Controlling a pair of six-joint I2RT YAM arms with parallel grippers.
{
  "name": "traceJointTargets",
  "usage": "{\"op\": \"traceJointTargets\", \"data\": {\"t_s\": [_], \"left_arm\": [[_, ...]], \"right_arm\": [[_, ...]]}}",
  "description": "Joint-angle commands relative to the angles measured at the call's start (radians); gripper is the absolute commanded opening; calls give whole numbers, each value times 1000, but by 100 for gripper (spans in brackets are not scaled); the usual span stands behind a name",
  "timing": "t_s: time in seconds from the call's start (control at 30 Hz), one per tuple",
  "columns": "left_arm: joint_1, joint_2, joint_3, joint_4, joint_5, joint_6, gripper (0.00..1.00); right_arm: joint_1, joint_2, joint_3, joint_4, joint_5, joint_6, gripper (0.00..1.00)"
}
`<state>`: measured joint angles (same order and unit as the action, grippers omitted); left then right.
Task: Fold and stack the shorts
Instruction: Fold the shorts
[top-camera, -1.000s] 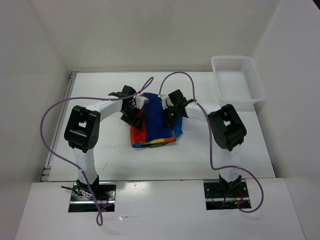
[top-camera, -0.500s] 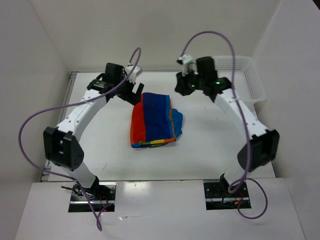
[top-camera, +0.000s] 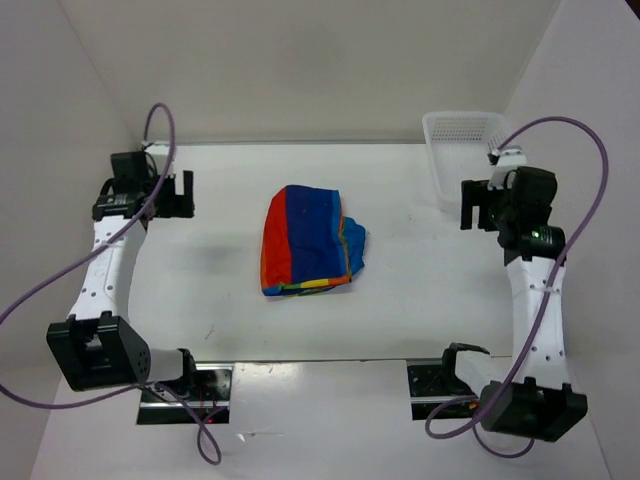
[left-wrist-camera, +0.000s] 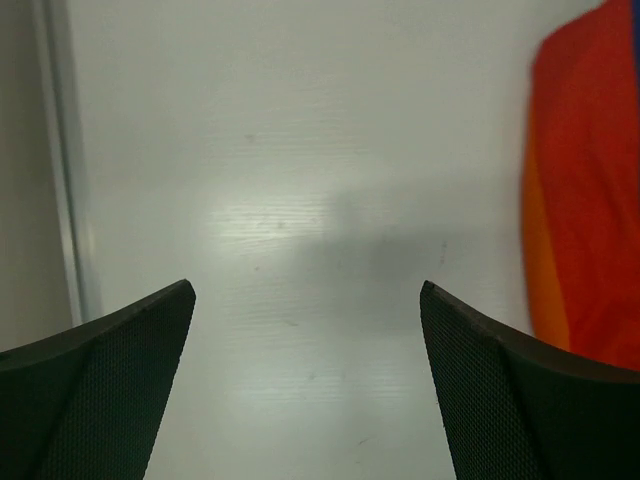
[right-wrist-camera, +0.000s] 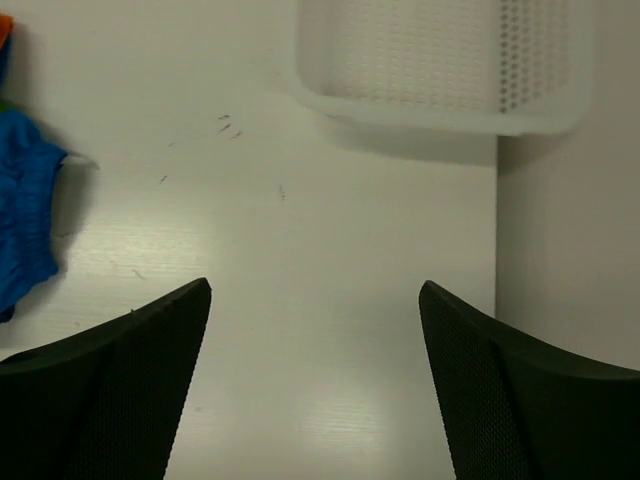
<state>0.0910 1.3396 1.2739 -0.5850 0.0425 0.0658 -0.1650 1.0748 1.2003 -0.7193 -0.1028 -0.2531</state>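
The rainbow-striped shorts (top-camera: 308, 240) lie folded in a compact bundle at the middle of the table, blue and red stripes on top. My left gripper (top-camera: 176, 193) hangs open at the far left, well away from the cloth. In the left wrist view it (left-wrist-camera: 307, 288) holds nothing, and the red-orange edge of the shorts (left-wrist-camera: 590, 200) shows at the right. At the far right my right gripper (top-camera: 478, 205) is open beside the basket. In the right wrist view its jaws (right-wrist-camera: 315, 285) are empty, and a blue corner of the shorts (right-wrist-camera: 25, 215) shows at the left edge.
A white mesh basket (top-camera: 475, 160) stands at the back right corner, also in the right wrist view (right-wrist-camera: 440, 60). White walls close in the table on the left, back and right. Purple cables loop above both arms.
Both arms have drawn back from the shorts, left arm to the left side and right arm to the right. The right gripper has gone from shut to open. The shorts stay folded.
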Motion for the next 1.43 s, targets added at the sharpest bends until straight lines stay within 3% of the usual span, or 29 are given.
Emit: {"op": "traceJointTargets", "data": {"t_s": [0.0,0.17,0.33,0.7,1.07,1.23,1.4], "left_arm": [[113,-89,-34,20,88,-41,100],[245,-166,-128,20,158,-31,100],[364,-226,-200,-36,307,-11,100],[479,-355,-298,-47,338,22,100],[590,-310,-298,-56,382,42,100],[610,-280,-298,-56,392,51,100],[619,-270,-298,-56,401,51,100]], "right_arm": [[-63,-121,-24,-12,29,23,91],[-128,-226,-90,-40,66,-34,99],[-171,-277,-122,-65,37,-17,99],[-180,-375,-153,-12,-41,92,99],[-159,-403,-173,50,287,265,99],[-159,-403,-173,50,296,278,99],[-159,-403,-173,31,207,311,99]]}}
